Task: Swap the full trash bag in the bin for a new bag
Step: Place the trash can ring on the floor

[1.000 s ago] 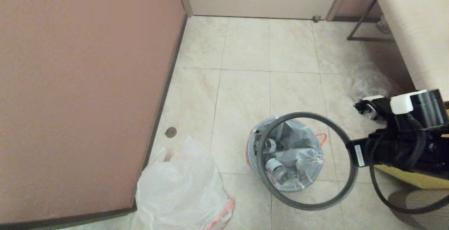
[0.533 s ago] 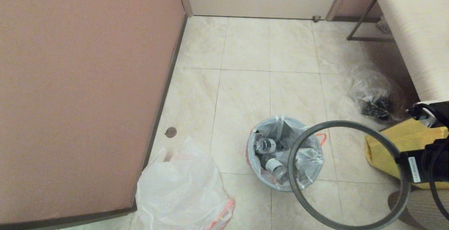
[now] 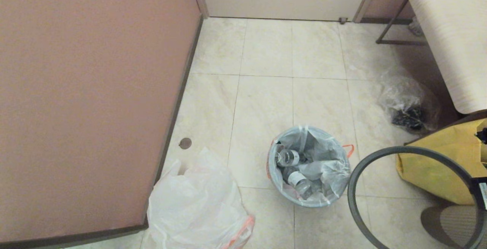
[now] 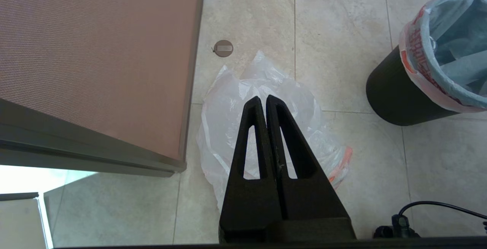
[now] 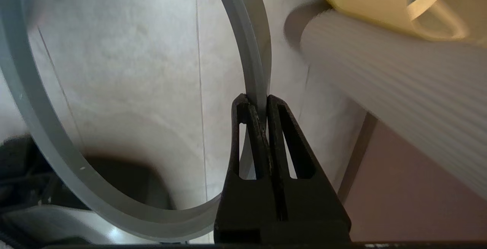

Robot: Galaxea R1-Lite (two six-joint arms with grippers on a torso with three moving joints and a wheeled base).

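Head view: full trash bag (image 3: 309,165) — inside the bin (image 4: 395,97), on the floor tiles (image 3: 266,100). Grey hoop (image 3: 352,188) off the bin, just to its right, right gripper (image 5: 258,106) fingers clamped on it. New bag (image 3: 198,211) beside the partition (image 3: 87,100). Left gripper (image 4: 262,102) — fingers together, above the new bag.
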